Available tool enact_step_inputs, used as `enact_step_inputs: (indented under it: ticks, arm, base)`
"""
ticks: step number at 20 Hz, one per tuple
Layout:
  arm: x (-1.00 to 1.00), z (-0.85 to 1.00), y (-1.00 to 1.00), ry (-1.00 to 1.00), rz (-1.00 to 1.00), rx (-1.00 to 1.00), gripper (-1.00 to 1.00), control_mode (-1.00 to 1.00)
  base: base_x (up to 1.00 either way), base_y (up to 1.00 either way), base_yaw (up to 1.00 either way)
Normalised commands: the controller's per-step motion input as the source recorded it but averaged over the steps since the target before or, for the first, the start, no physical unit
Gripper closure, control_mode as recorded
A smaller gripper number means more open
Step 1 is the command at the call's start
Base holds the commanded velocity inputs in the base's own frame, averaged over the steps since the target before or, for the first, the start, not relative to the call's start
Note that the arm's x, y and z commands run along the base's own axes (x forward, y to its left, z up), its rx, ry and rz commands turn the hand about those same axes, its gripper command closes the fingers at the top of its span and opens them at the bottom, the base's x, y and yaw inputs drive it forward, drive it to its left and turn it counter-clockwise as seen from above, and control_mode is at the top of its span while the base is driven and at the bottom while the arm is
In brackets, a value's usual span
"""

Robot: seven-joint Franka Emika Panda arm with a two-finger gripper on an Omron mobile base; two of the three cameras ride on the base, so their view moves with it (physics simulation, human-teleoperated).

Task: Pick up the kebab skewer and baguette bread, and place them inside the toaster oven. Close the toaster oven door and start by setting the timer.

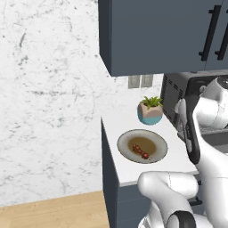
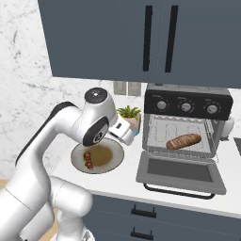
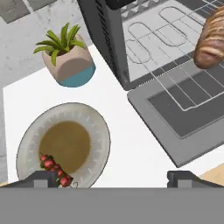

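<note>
A: Where do things stand?

B: The baguette bread (image 2: 183,140) already lies on the rack inside the toaster oven (image 2: 187,126), whose toaster oven door (image 2: 181,172) is dropped flat on the counter (image 3: 131,144). The kebab skewer (image 3: 56,168) lies on the plate (image 3: 94,122), near the rim facing me. My end effector (image 3: 113,177) hangs beside the plate with its jaws spread wide, holding nothing.

A: So the skewer is next?

B: I think so. I'd centre the 2 fingertips (image 3: 46,178) across the stick, not along it, descend low, and close on the meat chunks, keeping clear of the plant pot (image 3: 70,65).
</note>
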Motion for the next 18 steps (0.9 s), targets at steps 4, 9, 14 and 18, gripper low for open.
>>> enact_step_inputs:
  ticks: [4, 9, 14, 18]
  arm:
    - [-0.13, 0.04, 0.85, 0.22, 0.28, -0.14, -1.00, -1.00]
    - [-0.05, 0.00, 0.32, 0.09, 0.26, 0.01, -1.00, -1.00]
    - [0.00, -0.09, 0.30, 0.01, 0.17, 0.02, -1.00, -1.00]
    - [0.00, -0.10, 0.46, 0.00, 0.15, 0.00, -1.00, -1.00]
  base:
    - [0.00, 0.00, 0.00]
    - [0.00, 0.00, 0.00]
    - [0.00, 0.00, 0.00]
    - [0.00, 0.00, 0.00]
